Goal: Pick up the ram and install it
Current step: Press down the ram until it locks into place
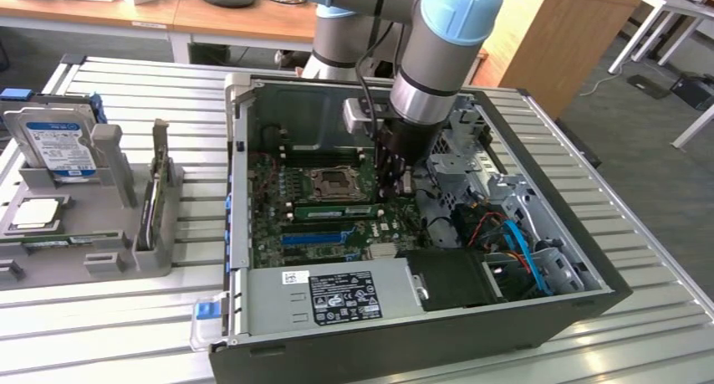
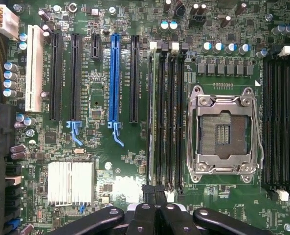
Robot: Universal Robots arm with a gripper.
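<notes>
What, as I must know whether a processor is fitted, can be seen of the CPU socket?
The CPU socket is a square, silvery metal frame lying flat on the green motherboard, with wire levers along its sides. Its dark centre holds no processor. Black memory slots flank it on two sides. Nothing touches it.

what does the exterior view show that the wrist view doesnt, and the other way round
Exterior view alone: the robot arm reaching down into the open computer case, the power supply, and, at the exterior view's left, a grey tray holding a hard drive.

Wrist view alone: a close look down at the blue expansion slot, the white slot and a silver heatsink.

Both: the green motherboard, its empty CPU socket and the memory slots beside it.
</notes>
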